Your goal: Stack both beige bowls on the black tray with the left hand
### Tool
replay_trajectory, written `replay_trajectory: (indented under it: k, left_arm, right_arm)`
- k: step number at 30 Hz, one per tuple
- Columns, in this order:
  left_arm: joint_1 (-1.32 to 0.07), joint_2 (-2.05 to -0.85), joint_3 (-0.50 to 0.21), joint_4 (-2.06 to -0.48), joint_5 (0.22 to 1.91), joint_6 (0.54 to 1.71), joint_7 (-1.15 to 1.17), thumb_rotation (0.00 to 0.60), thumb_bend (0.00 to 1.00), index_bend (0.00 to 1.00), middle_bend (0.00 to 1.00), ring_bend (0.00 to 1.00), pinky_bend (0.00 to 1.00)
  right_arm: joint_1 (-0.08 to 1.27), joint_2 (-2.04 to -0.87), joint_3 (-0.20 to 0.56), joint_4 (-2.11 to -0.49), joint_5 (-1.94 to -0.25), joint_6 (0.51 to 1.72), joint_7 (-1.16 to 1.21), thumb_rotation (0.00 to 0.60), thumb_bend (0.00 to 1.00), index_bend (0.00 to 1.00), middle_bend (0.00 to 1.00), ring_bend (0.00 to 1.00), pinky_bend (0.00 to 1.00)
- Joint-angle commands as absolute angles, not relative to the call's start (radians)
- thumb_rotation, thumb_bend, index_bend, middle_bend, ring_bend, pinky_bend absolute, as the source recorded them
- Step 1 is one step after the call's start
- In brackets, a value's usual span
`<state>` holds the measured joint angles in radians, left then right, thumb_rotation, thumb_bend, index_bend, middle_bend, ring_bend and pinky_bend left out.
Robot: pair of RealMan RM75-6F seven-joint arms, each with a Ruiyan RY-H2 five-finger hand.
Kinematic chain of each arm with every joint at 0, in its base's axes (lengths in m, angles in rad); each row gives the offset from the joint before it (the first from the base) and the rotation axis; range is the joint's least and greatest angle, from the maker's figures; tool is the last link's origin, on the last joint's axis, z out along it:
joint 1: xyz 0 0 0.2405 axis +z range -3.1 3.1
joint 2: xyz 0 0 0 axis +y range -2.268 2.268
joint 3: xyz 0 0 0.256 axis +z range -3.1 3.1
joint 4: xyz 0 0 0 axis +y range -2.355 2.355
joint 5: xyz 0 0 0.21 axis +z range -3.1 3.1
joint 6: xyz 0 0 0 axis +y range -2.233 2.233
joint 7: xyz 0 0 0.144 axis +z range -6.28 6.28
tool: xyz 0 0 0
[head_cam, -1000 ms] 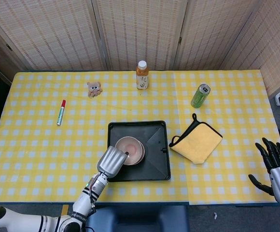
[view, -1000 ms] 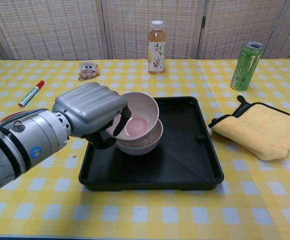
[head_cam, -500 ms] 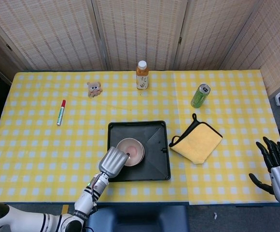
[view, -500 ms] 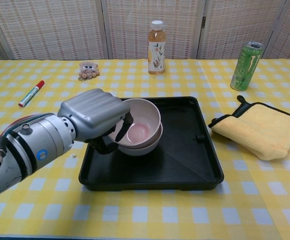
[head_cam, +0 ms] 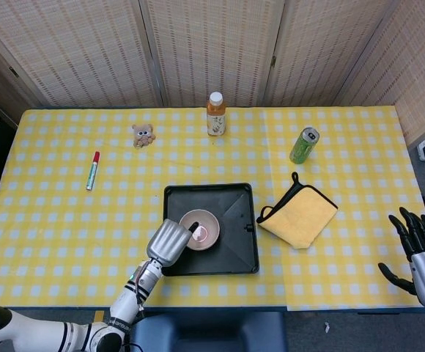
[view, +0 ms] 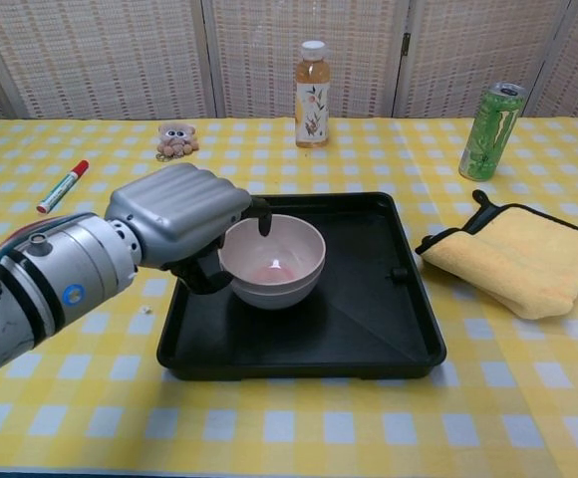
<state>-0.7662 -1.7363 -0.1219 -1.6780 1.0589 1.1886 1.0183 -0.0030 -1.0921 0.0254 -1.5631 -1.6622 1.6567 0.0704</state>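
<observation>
Two beige bowls point(view: 272, 261) sit nested, one inside the other, on the black tray point(view: 369, 329), toward its left half and upright. We judge the stacking done or very nearly so, with only the release left.

We would expect these bowls to be light and rigid, with smooth rounded walls that could slip under metal fingers; the rim is the natural place to take hold, a finger inside and the rest outside, and a chip is possible if they are knocked against the tray wall.

Our left hand point(view: 179, 224) lies against the stack's left side, at the tray's left edge. From the chest view one dark fingertip point(view: 261, 213) hooks over the upper bowl's far-left rim, while the other fingers curl around the outside wall, so we read the hand as gripping the upper bowl at its rim. In the head view the same hand point(head_cam: 170, 240) covers the stack's left edge.

Our right hand point(head_cam: 418, 246) hangs well to the right of the tray, past the yellow cloth point(head_cam: 298, 214), off the bench's right edge, fingers spread and holding nothing.
</observation>
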Motion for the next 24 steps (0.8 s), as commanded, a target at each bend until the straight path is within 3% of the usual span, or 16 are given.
replay_trajectory:
  k: [1, 5, 7, 8, 11, 12, 14, 16, 21, 24]
  left_arm:
    - [-0.727, -1.686, -0.109, -1.704, 1.130, 1.259, 0.960, 0.600, 0.37, 0.29, 1.00, 0.98, 1.00]
    - [-0.630, -1.567, -0.073, -1.755, 1.234, 1.382, 0.814, 0.600, 0.36, 0.26, 0.99, 0.87, 1.00]
    - [-0.571, -1.490, -0.054, -1.786, 1.275, 1.443, 0.717, 0.600, 0.36, 0.25, 0.92, 0.76, 0.95]
    - [-0.562, -1.477, -0.051, -1.791, 1.280, 1.450, 0.703, 0.600, 0.36, 0.23, 0.84, 0.69, 0.89]
    - [-0.462, -1.336, -0.003, -1.843, 1.329, 1.525, 0.525, 0.600, 0.36, 0.17, 0.51, 0.41, 0.54]
    - [-0.433, -1.302, 0.010, -1.842, 1.344, 1.548, 0.470, 0.600, 0.36, 0.14, 0.38, 0.28, 0.35]
    - [-0.371, -1.248, 0.035, -1.800, 1.369, 1.595, 0.348, 0.600, 0.36, 0.11, 0.23, 0.12, 0.14]
    - [-0.323, -1.228, 0.043, -1.741, 1.370, 1.631, 0.263, 0.600, 0.35, 0.08, 0.12, 0.02, 0.02]
    - [-0.192, -1.262, 0.100, -1.591, 1.467, 1.754, 0.112, 0.600, 0.34, 0.05, 0.03, 0.00, 0.00]
    - [-0.159, -1.263, 0.133, -1.581, 1.466, 1.723, 0.151, 0.600, 0.33, 0.03, 0.02, 0.00, 0.00]
  right_arm:
    - [-0.004, -1.091, 0.022, -1.559, -1.670, 1.661, 0.076, 0.600, 0.24, 0.00, 0.00, 0.00, 0.00]
    - [-0.002, -1.091, 0.018, -1.556, -1.675, 1.655, 0.078, 0.600, 0.24, 0.00, 0.00, 0.00, 0.00]
    - [0.001, -1.094, 0.017, -1.559, -1.677, 1.648, 0.070, 0.600, 0.24, 0.00, 0.00, 0.00, 0.00]
    - [0.002, -1.095, 0.017, -1.560, -1.678, 1.647, 0.069, 0.600, 0.24, 0.00, 0.00, 0.00, 0.00]
    - [0.013, -1.105, 0.018, -1.566, -1.677, 1.628, 0.045, 0.600, 0.24, 0.00, 0.00, 0.00, 0.00]
    - [0.016, -1.109, 0.020, -1.567, -1.674, 1.621, 0.039, 0.600, 0.24, 0.00, 0.00, 0.00, 0.00]
    - [0.026, -1.116, 0.025, -1.570, -1.662, 1.603, 0.032, 0.600, 0.24, 0.00, 0.00, 0.00, 0.00]
    - [0.035, -1.120, 0.030, -1.572, -1.650, 1.584, 0.028, 0.600, 0.24, 0.00, 0.00, 0.00, 0.00]
    - [0.047, -1.127, 0.036, -1.578, -1.628, 1.556, -0.007, 0.600, 0.24, 0.00, 0.00, 0.00, 0.00]
    - [0.048, -1.129, 0.034, -1.587, -1.628, 1.554, -0.024, 0.600, 0.24, 0.00, 0.00, 0.00, 0.00]
